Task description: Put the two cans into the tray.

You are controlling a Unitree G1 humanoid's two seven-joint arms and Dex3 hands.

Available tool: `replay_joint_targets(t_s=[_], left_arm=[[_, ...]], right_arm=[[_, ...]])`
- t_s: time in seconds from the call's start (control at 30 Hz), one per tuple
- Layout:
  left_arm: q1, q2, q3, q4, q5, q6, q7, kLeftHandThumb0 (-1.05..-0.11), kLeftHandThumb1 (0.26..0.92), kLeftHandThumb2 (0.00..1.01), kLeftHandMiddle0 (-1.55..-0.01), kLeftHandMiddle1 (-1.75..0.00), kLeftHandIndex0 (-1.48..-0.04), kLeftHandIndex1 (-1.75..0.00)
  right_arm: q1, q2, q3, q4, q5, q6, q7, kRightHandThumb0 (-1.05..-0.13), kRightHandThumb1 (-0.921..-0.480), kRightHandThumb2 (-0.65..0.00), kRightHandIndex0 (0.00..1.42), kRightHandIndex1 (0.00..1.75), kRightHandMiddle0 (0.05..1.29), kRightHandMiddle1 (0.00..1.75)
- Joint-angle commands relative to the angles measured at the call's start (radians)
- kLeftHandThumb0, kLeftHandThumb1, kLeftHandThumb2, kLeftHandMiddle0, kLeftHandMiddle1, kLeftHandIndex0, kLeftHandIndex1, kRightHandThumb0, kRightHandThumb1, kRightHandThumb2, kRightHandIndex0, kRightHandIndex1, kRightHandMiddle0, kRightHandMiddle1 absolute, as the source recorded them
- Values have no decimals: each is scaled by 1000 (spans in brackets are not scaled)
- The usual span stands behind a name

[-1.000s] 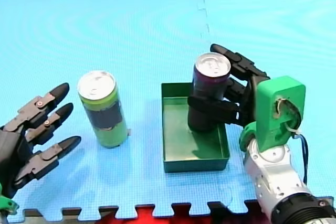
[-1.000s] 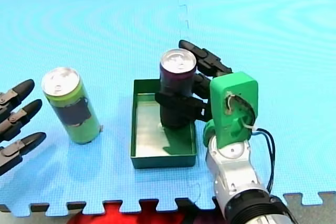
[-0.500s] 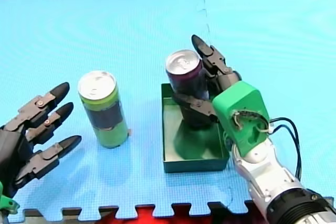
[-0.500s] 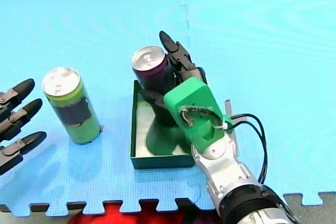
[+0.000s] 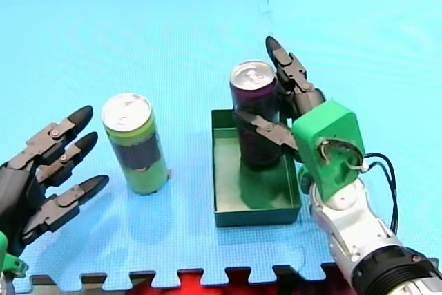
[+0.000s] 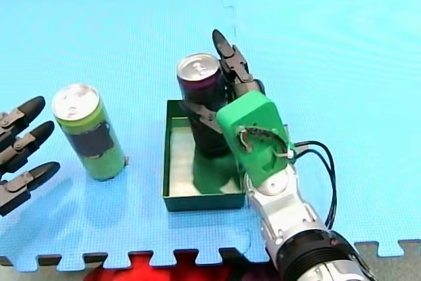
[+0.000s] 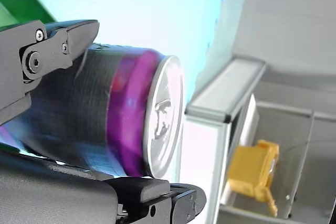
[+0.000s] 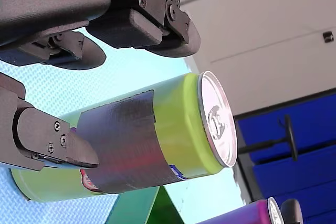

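1. Currently, near left: left hand (image 5: 48, 177) holding nothing, close beside green can (image 5: 135, 144); can upright on mat (image 5: 138, 46), outside tray (image 5: 222, 191).
2. Near right: right hand (image 5: 300, 119) clamped around purple can (image 5: 254, 112), upright inside tray, far half.
3. Base contact with tray floor unclear, possibly just above. Early release: drop, wobble, topple over low wall.
4. Withdrawal: fingers (image 5: 284, 67) snagging can, dragging tray.
5. Far side: long fingers behind can; sideways exit likely to tip it.
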Motion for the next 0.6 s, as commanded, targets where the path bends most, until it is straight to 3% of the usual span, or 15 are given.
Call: replay_joint_targets(t_s=[0.0, 0.33, 0.47, 0.57], left_arm=[[-3, 4, 2, -5, -4, 2, 2, -1048, 921, 19, -464, -3, -418, 0], [3, 5, 2, -24, -3, 13, 5, -1048, 921, 28, -465, -2, -415, 0], [0, 5, 3, -21, -4, 16, 4, -1048, 921, 29, -462, -1, -415, 0], [-1, 6, 4, -21, -6, 18, 2, -1048, 921, 28, -459, 0, -414, 0]], right_arm=[[0, 7, -4, 1, 6, -12, 5, -1048, -848, -5, 253, 13, 188, 7], [1, 15, -20, 9, 33, -40, 37, -1048, -840, 0, 284, 23, 209, 12], [0, 11, -19, 12, 35, -48, 45, -1048, -841, -1, 286, 21, 209, 10], [10, 6, -19, 0, 38, -54, 57, -1048, -842, -1, 285, 19, 208, 9]])
